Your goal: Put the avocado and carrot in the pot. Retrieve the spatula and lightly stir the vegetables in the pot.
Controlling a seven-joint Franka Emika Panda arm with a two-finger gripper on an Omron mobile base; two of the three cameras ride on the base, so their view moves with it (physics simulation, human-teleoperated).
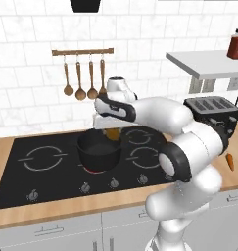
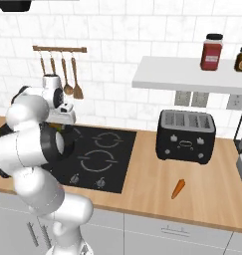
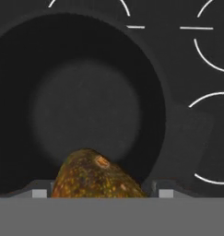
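Avocado (image 3: 96,177): mottled yellow-brown, sitting between the gripper's (image 3: 99,192) two fingertips, which are standing wide and clamping its sides; hanging above the pot's open mouth, near the rim.
Pot (image 1: 98,149): squat, black, dark inside, standing on the front middle burner of the black cooktop (image 1: 37,166); a red glow is showing under its base.
Carrot (image 2: 178,188): slim, orange, lying on the wooden counter (image 2: 157,184) in front of the toaster (image 2: 186,135), well apart from the pot.
Wooden spoons (image 1: 80,81): hanging from a rail on the tiled wall behind the cooktop.
Red jar (image 2: 211,51): standing on the white shelf (image 2: 182,74) above the toaster.
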